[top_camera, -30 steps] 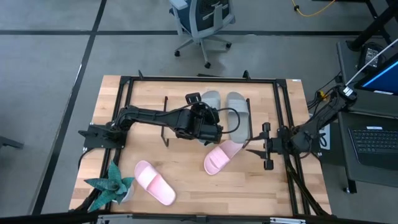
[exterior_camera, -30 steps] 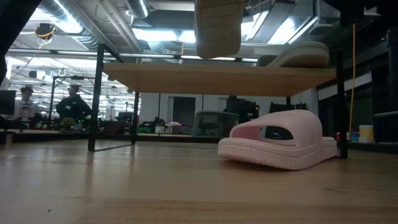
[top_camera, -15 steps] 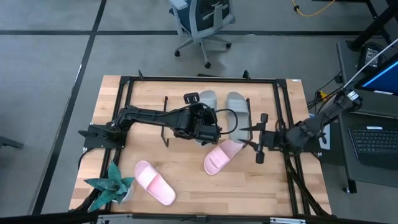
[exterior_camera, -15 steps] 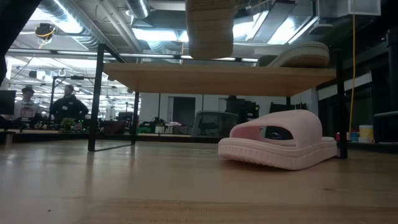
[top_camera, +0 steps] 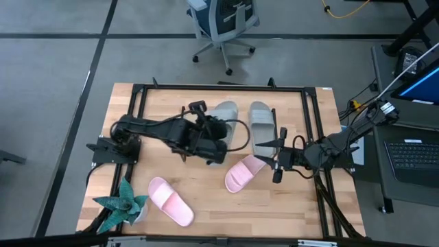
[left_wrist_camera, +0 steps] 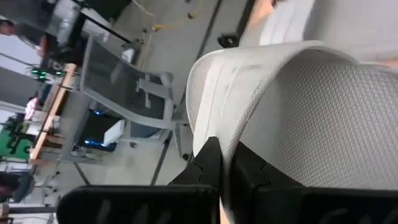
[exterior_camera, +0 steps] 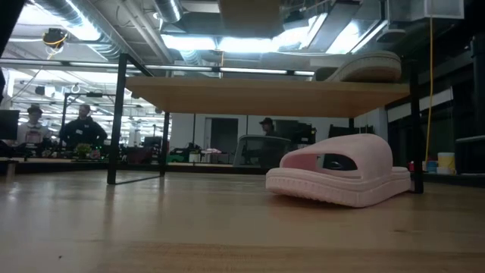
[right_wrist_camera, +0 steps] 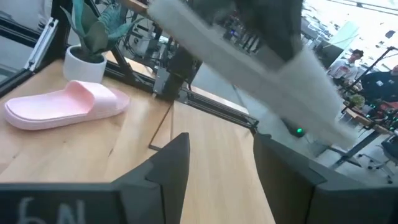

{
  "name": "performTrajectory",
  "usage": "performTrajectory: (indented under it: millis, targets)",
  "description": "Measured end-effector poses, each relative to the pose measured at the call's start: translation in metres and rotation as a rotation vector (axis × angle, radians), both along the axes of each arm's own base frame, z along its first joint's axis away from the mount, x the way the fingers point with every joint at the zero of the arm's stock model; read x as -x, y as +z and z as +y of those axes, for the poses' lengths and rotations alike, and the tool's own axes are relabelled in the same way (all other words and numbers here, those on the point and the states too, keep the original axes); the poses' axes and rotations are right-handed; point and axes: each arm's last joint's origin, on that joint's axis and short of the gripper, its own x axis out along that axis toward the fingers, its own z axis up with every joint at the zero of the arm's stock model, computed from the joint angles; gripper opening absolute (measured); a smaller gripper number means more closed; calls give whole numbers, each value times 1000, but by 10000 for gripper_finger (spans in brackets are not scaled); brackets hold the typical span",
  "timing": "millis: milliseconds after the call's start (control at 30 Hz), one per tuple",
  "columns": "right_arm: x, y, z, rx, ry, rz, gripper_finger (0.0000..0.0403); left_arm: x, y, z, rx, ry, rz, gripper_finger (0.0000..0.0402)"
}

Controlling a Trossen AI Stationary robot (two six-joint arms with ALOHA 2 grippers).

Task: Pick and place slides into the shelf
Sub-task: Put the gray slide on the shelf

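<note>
My left gripper [top_camera: 218,132] is shut on a grey-green slide [top_camera: 225,110] and holds it in the air over the shelf's left part. In the low view only the slide's underside [exterior_camera: 250,6] shows, at the top edge. A second grey-green slide [top_camera: 260,127] lies flat on the shelf board [exterior_camera: 265,97]. One pale pink slide [top_camera: 243,173] rests on the table by the shelf's right end. Another pink slide [top_camera: 170,201] lies near the front left. My right gripper [top_camera: 274,156] hovers open just right of the nearer pink slide, touching nothing. My left gripper pinches the grey-green slide's side rim [left_wrist_camera: 219,127] between its two fingers [left_wrist_camera: 208,163], one on the dotted face and one on the outer side. The fingers come from the table's left, slanting down. The slide is lifted clear of the shelf and table.
A teal star-shaped plant in a white pot [top_camera: 123,206] stands at the front left corner. Black frame rails [top_camera: 140,92] run along the table's sides. The shelf's thin black legs [exterior_camera: 121,121] stand on the tabletop. An office chair [top_camera: 223,27] is beyond the far edge.
My left gripper has risen and drawn back toward the table's left with the grey-green slide, which has climbed almost out of the low view's top. My right gripper has lifted, rolled and moved toward the table's left, closer to the pink slide, staying open.
</note>
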Motion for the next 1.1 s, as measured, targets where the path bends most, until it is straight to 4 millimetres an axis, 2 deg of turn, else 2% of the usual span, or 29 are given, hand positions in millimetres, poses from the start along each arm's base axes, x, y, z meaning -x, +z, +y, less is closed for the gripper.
performTrajectory:
  millis: [67,333,500,633,800,967,1100]
  targets:
    - [0,0,0,-9,14,0,179,6,-2,-8,-23,8,-24,2]
    - [0,0,2,-27,53,1,179,28,-42,-32,-20,-3,-48,2]
    - [0,2,2,-27,54,-17,179,41,-40,-35,82,-171,-192,2]
    - [-1,8,2,-39,57,-69,179,47,-36,-18,77,-273,-294,2]
    - [-1,16,2,-27,60,-141,179,49,-50,9,-14,-177,-276,2]
    - [-6,20,-7,-17,-25,-179,179,43,-59,22,-91,-90,-240,2]
    - [-20,22,-17,-9,-98,-139,179,38,-64,29,-123,-45,-219,2]
